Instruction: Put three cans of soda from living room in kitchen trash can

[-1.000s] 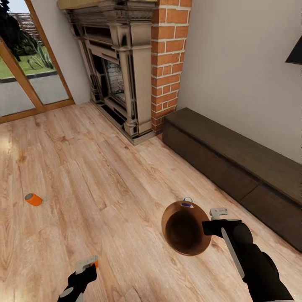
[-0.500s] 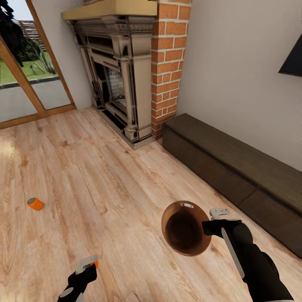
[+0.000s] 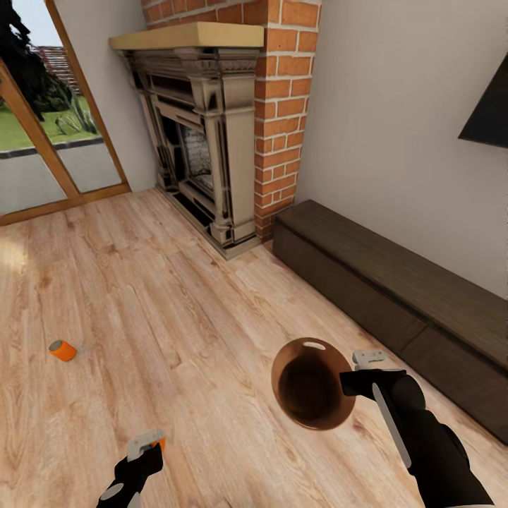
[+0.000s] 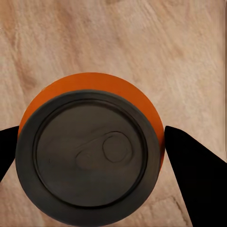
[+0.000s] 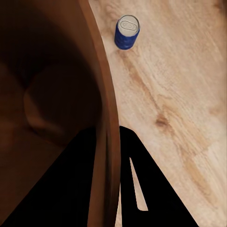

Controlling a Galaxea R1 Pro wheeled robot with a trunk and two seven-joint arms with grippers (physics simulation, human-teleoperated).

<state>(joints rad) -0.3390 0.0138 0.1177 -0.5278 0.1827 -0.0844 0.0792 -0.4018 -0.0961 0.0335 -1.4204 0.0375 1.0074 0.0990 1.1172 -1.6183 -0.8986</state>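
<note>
An orange soda can with a grey top [image 4: 90, 151] is gripped in the left gripper [image 3: 144, 449], jaws closed against its two sides, low at the near left above the light wood plank floor [image 3: 176, 310]; in the head view just an orange sliver is seen by the fingers. A second orange soda can with a grey end [image 3: 62, 350] is seen standing upright on the floor at the far left, well apart from both arms. A blue soda can with a grey top [image 5: 127, 31] is seen upright on the floor in the right wrist view, near the bin's rim. The round bucket-like bin, brown inside [image 3: 310, 384], is held off the floor at the near right, mouth tilted toward the camera, oval handle slot at the far rim. The right gripper [image 3: 367, 372] is clamped on the bin's rim, one jaw inside the wall, one outside. Beyond stand a red brick fireplace with a dark ornate surround [image 3: 212, 134], a long dark wood cabinet [image 3: 395, 296] along the right wall, and a glass door with a wood frame [image 3: 42, 141] at the far left.
</note>
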